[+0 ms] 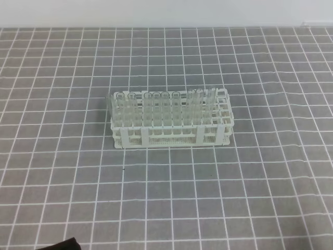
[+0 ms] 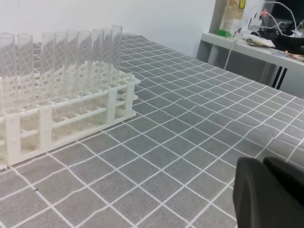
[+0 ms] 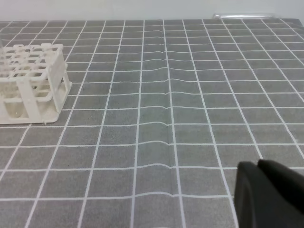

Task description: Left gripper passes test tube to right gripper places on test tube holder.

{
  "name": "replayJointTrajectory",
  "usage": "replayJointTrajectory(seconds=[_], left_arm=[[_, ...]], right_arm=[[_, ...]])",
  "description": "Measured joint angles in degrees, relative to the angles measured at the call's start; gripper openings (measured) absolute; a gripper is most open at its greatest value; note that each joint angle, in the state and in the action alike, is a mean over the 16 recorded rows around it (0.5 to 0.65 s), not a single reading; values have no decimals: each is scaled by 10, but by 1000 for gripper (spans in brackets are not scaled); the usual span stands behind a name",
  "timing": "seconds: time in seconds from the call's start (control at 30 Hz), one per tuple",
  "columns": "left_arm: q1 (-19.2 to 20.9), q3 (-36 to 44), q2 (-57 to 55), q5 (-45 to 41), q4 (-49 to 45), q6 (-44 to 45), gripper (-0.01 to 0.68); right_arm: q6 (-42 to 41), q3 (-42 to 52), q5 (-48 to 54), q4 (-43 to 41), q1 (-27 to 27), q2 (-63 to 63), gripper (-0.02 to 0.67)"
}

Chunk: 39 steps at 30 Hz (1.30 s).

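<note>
Closed left end effector (image 2: 268, 194) and closed right end effector (image 3: 270, 192) low over grid cloth (image 1: 208, 198), tube-filled test tube holder (image 1: 169, 136) well beyond.

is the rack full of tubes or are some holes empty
Partly full. Upright tubes fill most of the test tube holder, but the holes at its right end stand empty.

This looks like a laboratory or robotics test room. A white test tube holder (image 1: 169, 121) loaded with clear tubes (image 2: 71, 59) stands on a desk (image 1: 250, 187) covered in a grey cloth with a white grid. Plain white walls (image 2: 156, 21) surround it, and a side bench (image 2: 247, 47) carries cables and clutter.
</note>
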<state>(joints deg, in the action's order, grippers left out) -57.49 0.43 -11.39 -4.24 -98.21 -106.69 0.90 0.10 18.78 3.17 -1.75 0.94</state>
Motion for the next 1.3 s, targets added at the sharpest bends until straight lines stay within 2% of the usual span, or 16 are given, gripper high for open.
replayJointTrajectory(seconds=[0.37, 0.57, 0.73, 0.83, 0.93, 1.17, 1.3], left_arm=[[0, 0, 0, -4, 1, -2, -1], [0, -2, 0, -16, 7, -42, 0], [0, -15, 0, -25, 65, -24, 0], [0, -28, 1, -37, 159, 69, -1], [0, -41, 1, -54, 288, 202, -1], [0, -66, 0, -81, 658, 656, -1], [0, -69, 0, -83, 822, 851, -1]], right_arm=[[0, 0, 0, 3, 0, 0, -13], [0, 0, 0, 3, 0, 0, -13], [0, 0, 0, 3, 0, 0, -13], [0, 0, 0, 3, 0, 0, -13], [0, 0, 0, 3, 0, 0, -13], [0, 0, 0, 3, 0, 0, -13], [0, 0, 0, 3, 0, 0, -13]])
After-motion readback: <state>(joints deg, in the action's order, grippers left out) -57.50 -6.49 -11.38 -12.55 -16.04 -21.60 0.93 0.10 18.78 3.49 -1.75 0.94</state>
